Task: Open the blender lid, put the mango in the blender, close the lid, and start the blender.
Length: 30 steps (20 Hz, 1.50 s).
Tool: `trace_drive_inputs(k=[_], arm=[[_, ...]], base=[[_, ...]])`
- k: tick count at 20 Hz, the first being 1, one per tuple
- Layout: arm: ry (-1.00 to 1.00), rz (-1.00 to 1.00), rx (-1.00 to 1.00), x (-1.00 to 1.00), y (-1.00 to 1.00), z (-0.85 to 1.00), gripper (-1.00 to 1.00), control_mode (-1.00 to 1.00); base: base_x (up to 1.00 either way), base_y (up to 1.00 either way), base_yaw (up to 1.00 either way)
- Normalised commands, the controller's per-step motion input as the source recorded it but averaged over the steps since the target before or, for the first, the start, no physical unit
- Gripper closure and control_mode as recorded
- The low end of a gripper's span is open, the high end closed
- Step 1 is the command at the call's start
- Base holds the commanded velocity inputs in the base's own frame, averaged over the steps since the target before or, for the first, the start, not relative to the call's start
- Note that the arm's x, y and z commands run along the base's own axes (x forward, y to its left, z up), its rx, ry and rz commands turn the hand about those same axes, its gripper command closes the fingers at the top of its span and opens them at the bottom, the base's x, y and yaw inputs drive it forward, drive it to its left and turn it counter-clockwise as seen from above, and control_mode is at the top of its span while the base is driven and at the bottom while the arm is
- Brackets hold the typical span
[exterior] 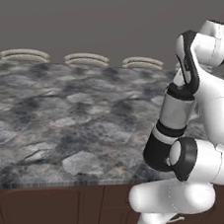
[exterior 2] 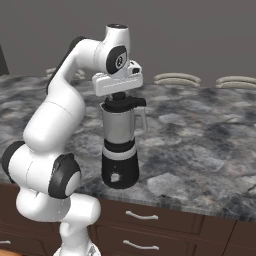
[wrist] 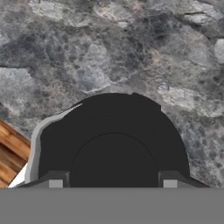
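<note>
The blender stands near the counter's front edge, its black base and white knob facing the cabinets; in the left base view the blender is partly hidden behind my arm. The black blender lid sits on top of the translucent jar. My gripper points straight down onto it. In the hand view the blender lid lies right below, and my gripper has a finger pressed to each side of its round centre knob. The mango is out of view.
The dark granite counter spreads wide to the left of the blender and behind it. Beige round seat tops line its far edge. Brown drawers with pale handles run below the front edge.
</note>
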Motion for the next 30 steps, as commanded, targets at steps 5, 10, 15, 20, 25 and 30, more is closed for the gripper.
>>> trace_drive_inputs(k=[5,10,15,20,25,30], arm=[[0.0,0.0,0.0,0.0,0.0,0.0,-1.0,-1.0],[0.0,0.0,0.0,0.0,0.0,0.03,-1.0,-1.0],[-0.04,0.0,0.0,-0.03,0.0,0.35,-1.0,-1.0],[-0.09,0.0,0.0,-0.33,0.0,0.47,-1.0,-1.0],[-0.08,0.0,0.03,-0.89,0.0,-0.06,-1.0,-1.0],[-0.01,0.02,0.09,-1.0,-0.02,-0.67,-1.0,-1.0]], base=[[0.0,0.0,0.0],[0.0,0.0,0.0],[0.0,0.0,0.0],[0.0,0.0,0.0],[0.0,0.0,0.0],[0.0,0.0,0.0]])
